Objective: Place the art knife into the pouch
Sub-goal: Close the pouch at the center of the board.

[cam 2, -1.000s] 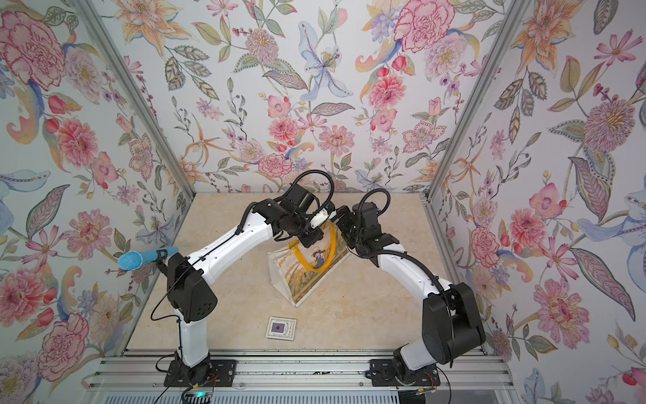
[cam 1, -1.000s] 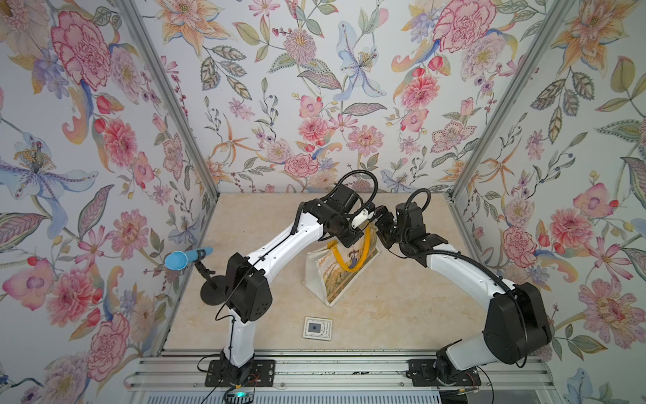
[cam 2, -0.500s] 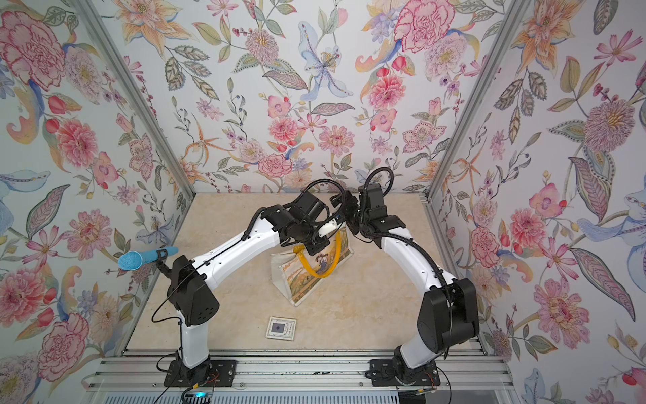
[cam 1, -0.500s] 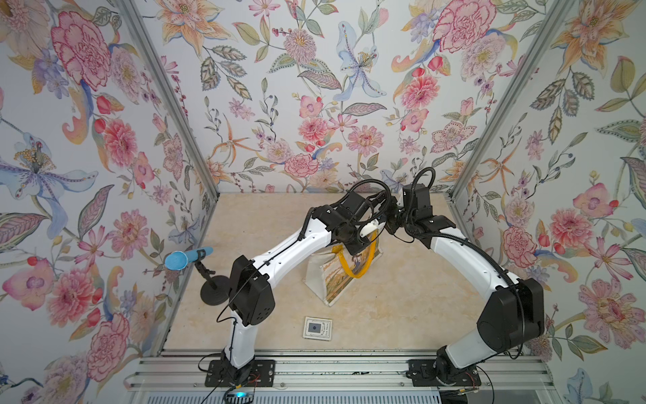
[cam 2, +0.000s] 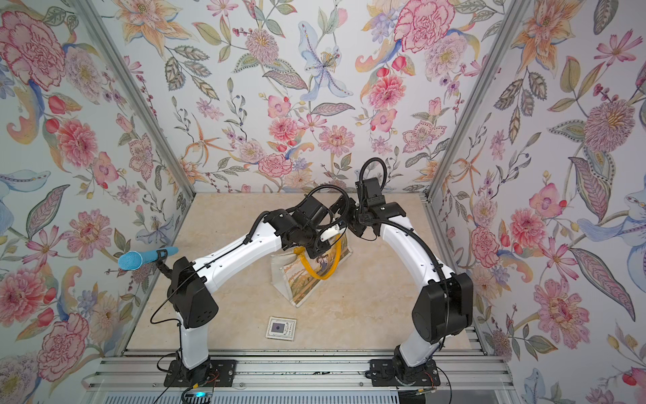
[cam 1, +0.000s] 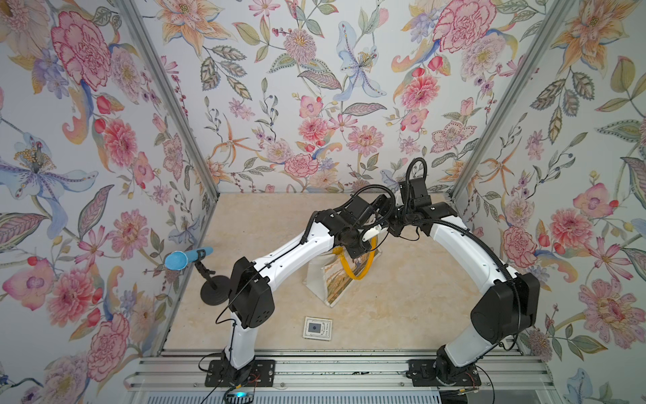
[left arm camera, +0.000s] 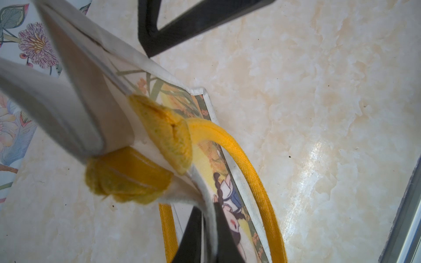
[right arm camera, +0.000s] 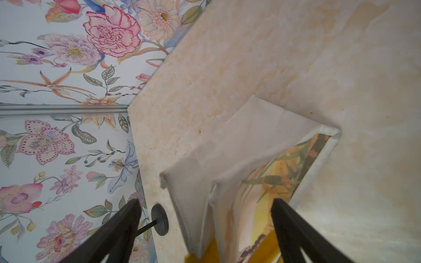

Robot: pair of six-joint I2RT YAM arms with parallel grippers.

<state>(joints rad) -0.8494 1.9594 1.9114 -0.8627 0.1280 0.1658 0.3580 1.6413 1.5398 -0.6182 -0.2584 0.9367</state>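
The pouch (cam 1: 344,281) stands mid-table with its printed face showing in both top views (cam 2: 307,280); one yellow handle (cam 1: 353,271) hangs in a loop. My left gripper (left arm camera: 206,211) is shut on the pouch's off-white rim (left arm camera: 208,202) and holds the mouth up; in a top view it sits at the pouch's top (cam 1: 360,245). My right gripper (right arm camera: 206,200) hovers open just above the pouch's mouth (right arm camera: 211,195), with nothing between its fingers (right arm camera: 287,218). In a top view it is close behind the left one (cam 1: 393,227). The art knife is out of view.
A blue microphone (cam 1: 188,257) on a black stand (cam 1: 214,295) is by the left wall. A small square card (cam 1: 317,328) lies near the front edge. Flowered walls close in three sides, and a metal rail (cam 1: 332,367) runs along the front.
The left gripper has drawn the pouch's rim slightly toward the front while the pouch's base stayed put. The right arm has turned its gripper almost in place, ending behind the left gripper.
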